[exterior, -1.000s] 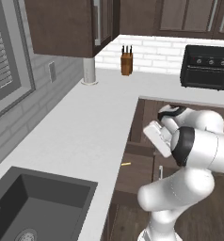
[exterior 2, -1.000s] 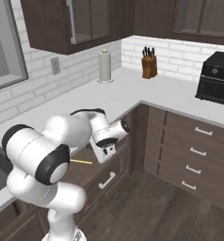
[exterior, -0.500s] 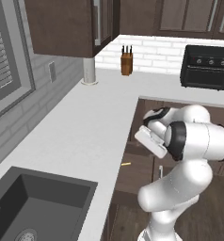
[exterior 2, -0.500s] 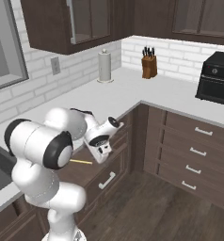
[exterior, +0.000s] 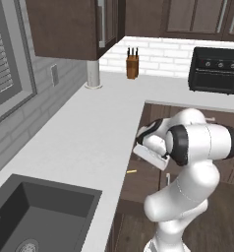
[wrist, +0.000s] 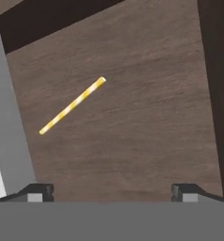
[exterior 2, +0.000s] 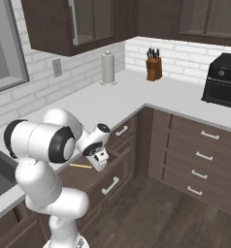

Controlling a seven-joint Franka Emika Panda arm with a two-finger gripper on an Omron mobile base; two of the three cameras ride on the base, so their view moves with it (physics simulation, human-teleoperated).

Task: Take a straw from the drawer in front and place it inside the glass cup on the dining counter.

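The drawer point(exterior 2: 86, 178) stands pulled out under the white worktop, its silver bar handle point(exterior 2: 110, 185) on the front. The yellow straw point(wrist: 72, 105) lies flat on the drawer's brown wooden floor point(wrist: 147, 122), slanted, up and left of centre in the hand view. The straw point(exterior 2: 81, 165) shows just left of the hand in the right base view, and one end of the straw point(exterior: 131, 172) peeks out by the worktop's edge. My gripper point(wrist: 112, 193) hangs above the drawer, pointing down into it, open with nothing between its fingertips point(wrist: 38, 192). The glass cup and the dining counter are out of view.
The white L-shaped worktop point(exterior: 89, 128) carries a sink point(exterior: 35, 211) at the near left, a paper towel roll point(exterior 2: 107, 69), a knife block point(exterior 2: 154, 68) and a black toaster oven point(exterior: 215, 69). Closed narrower drawers point(exterior 2: 200, 155) line the right side. The drawer's side wall point(wrist: 217, 94) rises at the right.
The hand has swung toward the worktop's edge and a little lower, so it now hangs over the open drawer. The jaws stay open and the straw has not moved.
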